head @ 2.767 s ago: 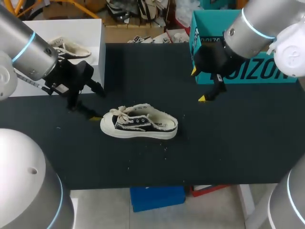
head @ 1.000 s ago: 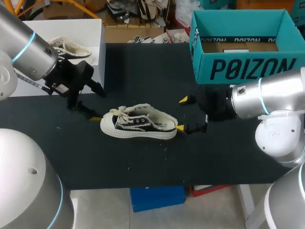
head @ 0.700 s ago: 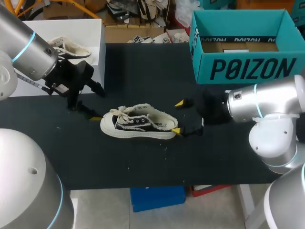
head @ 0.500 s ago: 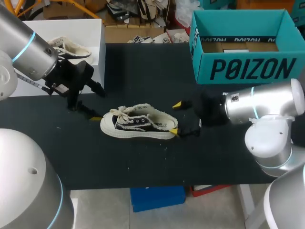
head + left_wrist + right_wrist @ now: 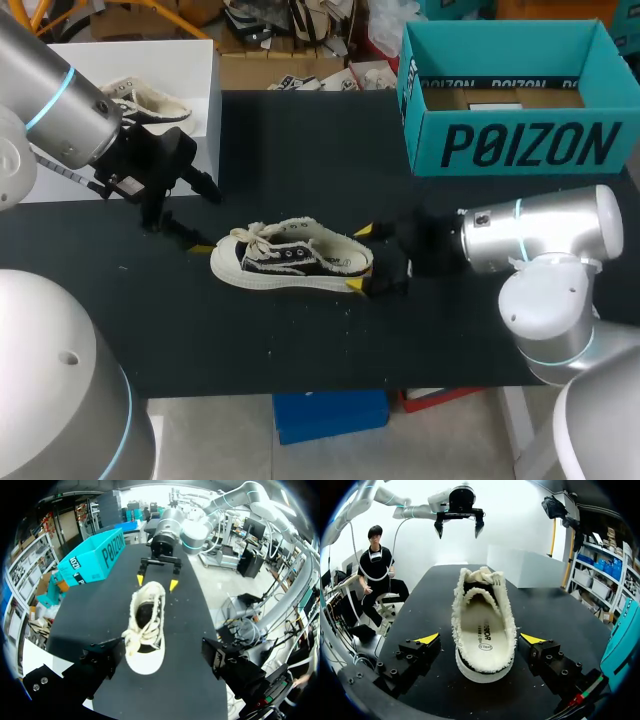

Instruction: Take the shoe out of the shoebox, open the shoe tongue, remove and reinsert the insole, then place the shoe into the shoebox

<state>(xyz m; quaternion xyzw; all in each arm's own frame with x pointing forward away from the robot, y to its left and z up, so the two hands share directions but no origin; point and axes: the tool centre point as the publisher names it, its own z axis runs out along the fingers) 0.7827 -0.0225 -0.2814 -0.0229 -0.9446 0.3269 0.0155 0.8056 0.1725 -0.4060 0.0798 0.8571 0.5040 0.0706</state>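
Beside the toe, left gripper (image 5: 162,652): fingers apart, empty.
Centre, shoe (image 5: 292,258): out of its box, sole down, insole (image 5: 481,630) inside.
Heel, right gripper (image 5: 358,258): fingers apart, flanking the heel, not touching.
Far right, shoebox (image 5: 520,145): no shoe seen inside.
Progress: removal done; tongue, insole and reboxing apparently remain.

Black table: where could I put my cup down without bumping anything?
Bare: the near strip before the black-and-cream canvas shoe, and between it and the teal cardboard shoebox. Crowded: left pincer by the toe, right pincer around the heel.
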